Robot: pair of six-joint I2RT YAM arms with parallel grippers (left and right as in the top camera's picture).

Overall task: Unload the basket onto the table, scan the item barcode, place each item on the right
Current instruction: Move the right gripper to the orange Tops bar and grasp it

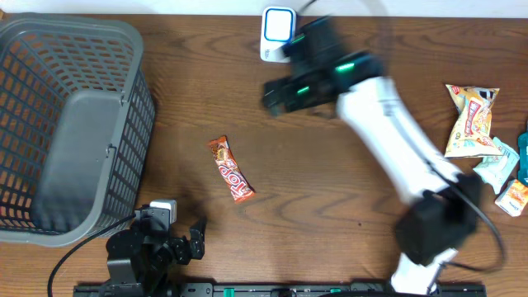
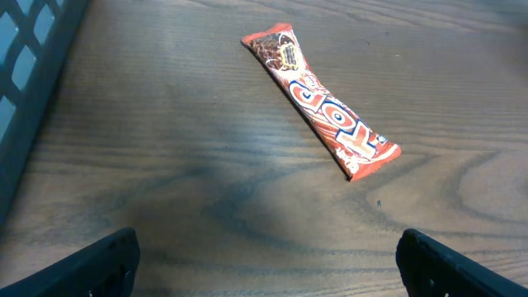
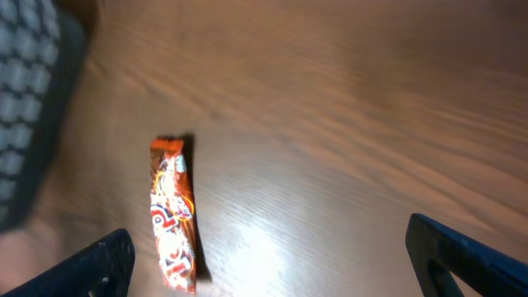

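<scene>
Near edge, left: the left gripper point(image 2: 268, 271) sits low over the wooden table point(image 1: 313, 194). Its dark fingers point(image 2: 95, 264) are spread wide, with only bare wood between them.

Just beyond it, in mid-table, the candy bar point(image 1: 230, 168) in an orange-red wrapper lies flat and diagonal. One end points toward the far left and the other toward the near right. It lies ahead of the left gripper and apart from it, and neither arm touches it.

Left side: a grey plastic mesh basket point(image 1: 136, 157) stands upright, running from the near edge to the far edge. It is close to the candy bar but does not touch it.

Near right to far centre: the white right arm point(image 1: 388, 132) reaches diagonally across the table and appears blurred in the overhead view. The right gripper point(image 3: 272, 266) hangs above the wood with its jaws spread wide and nothing held. In the right wrist view the candy bar lies on the table below, nearer one finger point(image 3: 103, 266) than the other.

Right edge: a yellow snack packet point(image 1: 472, 120) and several smaller packets point(image 1: 502, 169) lie together, well apart from the candy bar.

Far edge, centre: a white barcode scanner point(image 1: 278, 31) with a blue-framed face stands just beside the right arm's wrist.
</scene>
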